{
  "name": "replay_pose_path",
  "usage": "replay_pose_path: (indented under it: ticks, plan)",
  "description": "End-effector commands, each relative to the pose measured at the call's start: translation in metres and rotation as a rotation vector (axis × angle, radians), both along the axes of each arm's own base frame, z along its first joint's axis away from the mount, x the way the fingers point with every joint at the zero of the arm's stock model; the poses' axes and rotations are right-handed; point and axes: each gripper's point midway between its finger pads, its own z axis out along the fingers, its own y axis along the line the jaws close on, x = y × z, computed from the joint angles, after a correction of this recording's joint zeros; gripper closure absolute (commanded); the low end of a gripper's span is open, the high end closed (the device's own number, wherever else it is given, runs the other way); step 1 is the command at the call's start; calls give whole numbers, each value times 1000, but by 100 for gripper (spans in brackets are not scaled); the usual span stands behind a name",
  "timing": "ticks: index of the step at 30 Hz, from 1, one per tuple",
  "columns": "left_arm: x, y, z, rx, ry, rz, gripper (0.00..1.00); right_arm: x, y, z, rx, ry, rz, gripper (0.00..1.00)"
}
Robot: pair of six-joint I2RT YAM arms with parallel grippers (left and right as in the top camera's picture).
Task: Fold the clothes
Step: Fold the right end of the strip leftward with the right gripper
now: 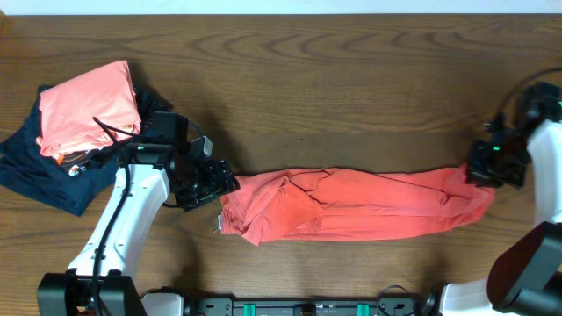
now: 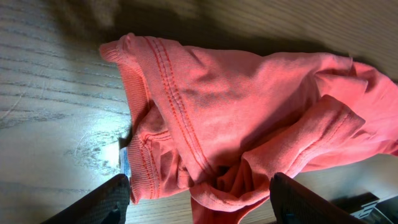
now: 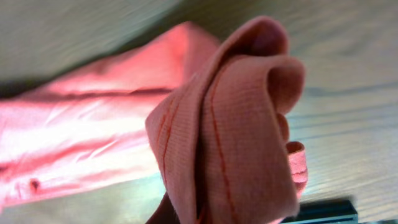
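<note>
the shirt (image 1: 351,206) lay on the table (image 1: 351,88), stretched nine to three o'clock, soft and limp. the right gripper (image 1: 475,175) pinched its three o'clock end. the left gripper (image 1: 226,184) gaped open over the nine o'clock end, where i'd grab.

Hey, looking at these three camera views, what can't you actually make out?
Right hand: in the right wrist view the bunched T-shirt covers its fingers, so its grip is unclear.
T-shirt front: in the overhead view the fabric is gathered into a long strip.
White tag: in the left wrist view it is tucked under the collar and unreadable.
Navy garment: in the overhead view it lies mostly under the salmon-pink garment, so its type is unclear.
</note>
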Motion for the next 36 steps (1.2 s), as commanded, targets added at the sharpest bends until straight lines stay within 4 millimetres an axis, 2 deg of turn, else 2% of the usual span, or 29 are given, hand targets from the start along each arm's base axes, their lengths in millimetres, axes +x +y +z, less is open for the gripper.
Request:
replay_pose_path:
  ticks: [1,6,10,13,14,15,16,18,22,26,28,30,32,36]
  plan:
    - [-3,1,-1,9,13,-3,27,-2,37,-3,11,31,70,99]
    - [-7,1,-2,10,30,-4,27,-6,79,-20,13,50,135,99]
    - [-7,1,-2,10,30,-4,26,-8,118,-38,52,34,226,95]
    - [-7,1,-2,10,30,-4,26,-8,160,-45,169,-6,303,78]
    - [-7,1,-2,11,30,-4,26,-8,172,-46,207,-19,324,66]
    - [-7,1,-2,11,30,-4,26,-8,183,-45,240,-32,345,48]
    - [-7,1,-2,11,30,-4,26,-9,189,-45,251,-36,362,40]
    - [-7,1,-2,11,30,-4,26,-12,197,-45,246,-42,409,38]
    - [-7,1,-2,11,29,-4,21,-8,180,-49,140,-45,416,38]
    - [-1,4,-3,34,6,-2,11,4,134,-39,-66,-55,293,36]
    - [2,5,-5,36,-4,-2,10,12,117,-28,-124,-84,247,35]
    - [4,4,-7,35,-2,-2,10,21,108,-15,-126,-141,211,31]
    - [4,4,-10,36,8,-2,9,25,103,-6,-126,-175,188,31]
    - [6,4,-17,36,26,-2,9,22,98,-7,-121,-166,170,34]
